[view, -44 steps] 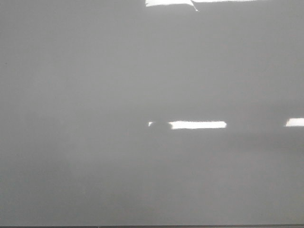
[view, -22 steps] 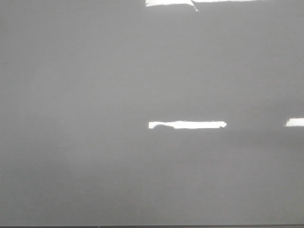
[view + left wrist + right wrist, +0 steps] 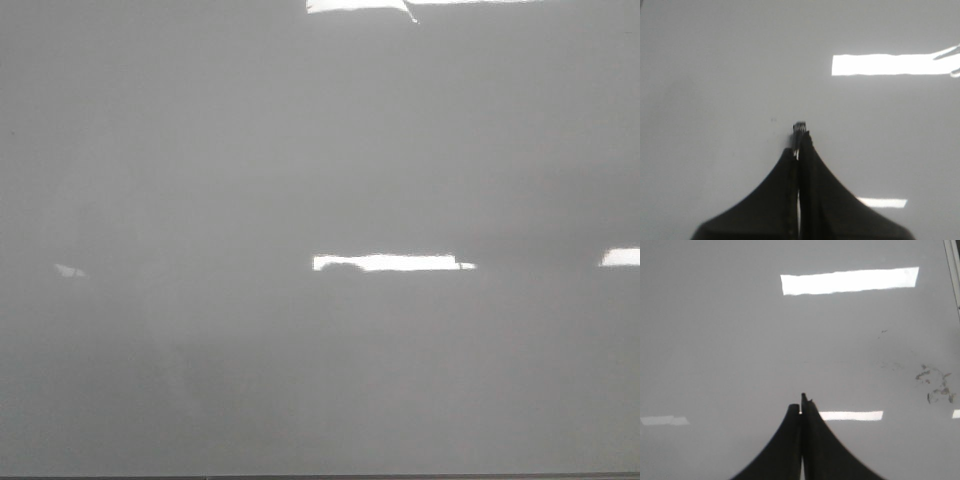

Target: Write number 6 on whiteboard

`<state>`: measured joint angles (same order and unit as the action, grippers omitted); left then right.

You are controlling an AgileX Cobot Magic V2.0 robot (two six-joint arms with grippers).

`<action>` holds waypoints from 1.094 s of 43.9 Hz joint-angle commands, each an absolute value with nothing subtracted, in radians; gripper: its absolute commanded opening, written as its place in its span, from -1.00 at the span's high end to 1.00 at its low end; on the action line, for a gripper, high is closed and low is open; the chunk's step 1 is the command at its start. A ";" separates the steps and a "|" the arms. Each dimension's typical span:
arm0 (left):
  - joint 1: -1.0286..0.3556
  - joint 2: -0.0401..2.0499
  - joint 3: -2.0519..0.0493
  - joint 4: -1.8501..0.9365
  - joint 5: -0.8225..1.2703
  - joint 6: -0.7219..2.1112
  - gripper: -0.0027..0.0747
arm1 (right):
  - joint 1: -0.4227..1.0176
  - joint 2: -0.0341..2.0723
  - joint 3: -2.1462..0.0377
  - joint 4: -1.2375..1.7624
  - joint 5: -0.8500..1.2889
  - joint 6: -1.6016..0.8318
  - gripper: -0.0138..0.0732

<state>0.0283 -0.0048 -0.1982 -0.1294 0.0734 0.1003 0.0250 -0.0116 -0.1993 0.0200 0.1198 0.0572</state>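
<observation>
I read the whiteboard (image 3: 200, 150) as flat pale grey with white glare bars (image 3: 395, 263). Black fingers (image 3: 815, 200); grey-black smudges (image 3: 935, 385) at 3 o'clock, right wrist view.

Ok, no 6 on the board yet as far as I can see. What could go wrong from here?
Only a small tip pokes from the shut left gripper; if that is the pen, it may slip when pressed. Glare patches on the whiteboard could hide thin strokes. Old smudges near its edge might pass for writing.
</observation>
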 commanded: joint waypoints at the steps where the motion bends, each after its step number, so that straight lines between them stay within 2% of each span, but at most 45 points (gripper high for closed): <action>1: 0.025 0.023 -0.354 -0.124 0.108 0.101 0.98 | 0.020 0.012 -0.329 0.022 0.178 0.045 0.96; 13: 0.025 0.193 -0.651 -0.054 0.351 0.103 0.98 | 0.020 0.223 -0.601 0.022 0.411 0.045 0.96; 21: 0.025 0.321 -0.766 -0.054 0.516 0.103 0.98 | 0.020 0.383 -0.739 0.022 0.539 0.045 0.96; 44: 0.025 0.464 -0.708 -0.057 0.580 0.103 0.98 | 0.020 0.669 -0.765 0.022 0.583 0.030 0.95; 46: 0.025 0.468 -0.705 -0.057 0.580 0.103 0.98 | 0.020 0.685 -0.765 0.022 0.587 0.012 0.92; 48: 0.025 0.475 -0.705 -0.057 0.580 0.103 0.95 | 0.020 0.701 -0.765 0.022 0.591 0.000 0.81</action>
